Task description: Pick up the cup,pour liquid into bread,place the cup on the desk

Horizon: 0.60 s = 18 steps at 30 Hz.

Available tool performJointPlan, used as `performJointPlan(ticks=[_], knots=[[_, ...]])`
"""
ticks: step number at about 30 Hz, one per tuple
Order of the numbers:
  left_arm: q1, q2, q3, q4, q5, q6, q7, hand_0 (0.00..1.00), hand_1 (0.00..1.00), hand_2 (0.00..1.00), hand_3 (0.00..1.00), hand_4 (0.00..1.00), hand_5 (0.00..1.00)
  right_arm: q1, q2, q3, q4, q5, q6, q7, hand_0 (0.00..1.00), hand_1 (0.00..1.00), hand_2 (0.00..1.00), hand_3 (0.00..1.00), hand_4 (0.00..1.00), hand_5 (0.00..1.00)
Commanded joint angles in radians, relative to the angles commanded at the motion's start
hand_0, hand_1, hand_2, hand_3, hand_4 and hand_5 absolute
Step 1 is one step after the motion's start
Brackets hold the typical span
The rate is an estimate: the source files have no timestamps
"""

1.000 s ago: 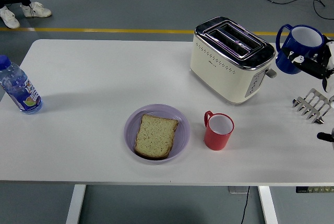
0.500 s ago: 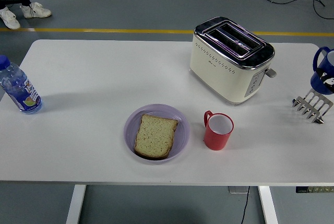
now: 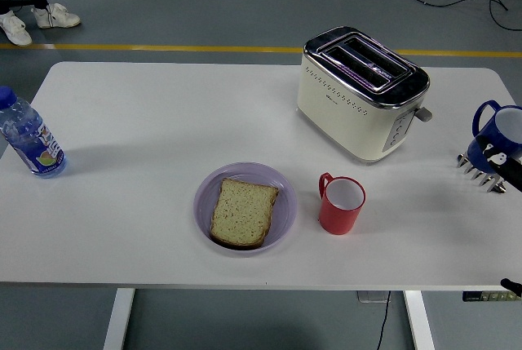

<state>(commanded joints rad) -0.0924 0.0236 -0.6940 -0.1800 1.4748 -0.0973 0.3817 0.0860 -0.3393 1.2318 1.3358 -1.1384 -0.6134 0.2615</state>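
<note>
Blue cup [image 3: 496,137] in right hand's clasping fingers [image 3: 494,155], above rack [image 3: 481,175], toaster [image 3: 361,92] alongside.

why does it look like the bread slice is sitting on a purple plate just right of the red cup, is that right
Not quite: in the head view the bread slice does sit on the purple plate, but the plate lies just left of the red cup, not right of it.

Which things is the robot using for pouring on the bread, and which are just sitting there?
Using: blue cup held in the right hand; bread on the purple plate.

Just sitting: toaster, red cup, water bottle, metal rack.
</note>
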Motion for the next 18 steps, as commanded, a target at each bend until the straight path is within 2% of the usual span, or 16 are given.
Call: performJointPlan(ticks=[8,18], knots=[[-0.002,0.000,-0.001,0.000,0.004,0.000,0.000,0.345,0.330,0.412,0.697,0.435,0.998,-0.012,0.051,-0.065,-0.042,0.009,0.002,0.044,0.477,0.445,0.561,0.563,0.624,0.002],[-0.003,0.000,-0.001,0.000,0.008,-0.002,0.001,0.345,0.330,0.411,0.697,0.435,0.998,-0.010,0.089,-0.116,-0.112,-0.026,0.005,0.079,0.474,0.446,0.561,0.563,0.626,0.002]])
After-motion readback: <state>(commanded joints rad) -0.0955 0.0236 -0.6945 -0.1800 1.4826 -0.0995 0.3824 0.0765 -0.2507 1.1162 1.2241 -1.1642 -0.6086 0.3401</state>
